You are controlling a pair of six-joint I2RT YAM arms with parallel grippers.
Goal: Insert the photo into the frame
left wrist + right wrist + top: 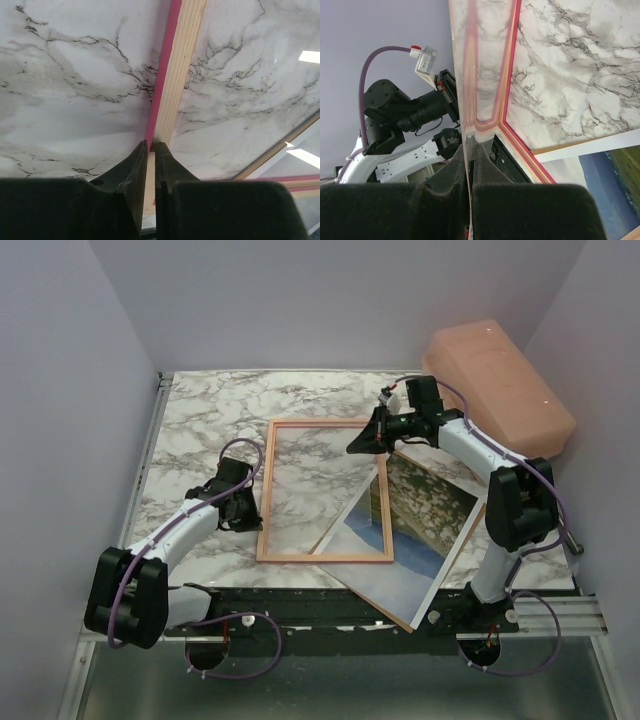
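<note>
Two-sided grasp: left fingers [133,171] clench a rail of the thin pink-and-tan wooden picture frame [320,557], and right fingers clench the edge of a clear sheet above it.

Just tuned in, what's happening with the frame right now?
Only the left arm is on the frame, which lies on the marble table. The left pincer is pinched on its left rail, and the right pincer is shut on the edge of a clear sheet above the frame. The photo lies picture side up at the near right, partly under the frame's right rail. It is not yet seated in the frame.
</note>
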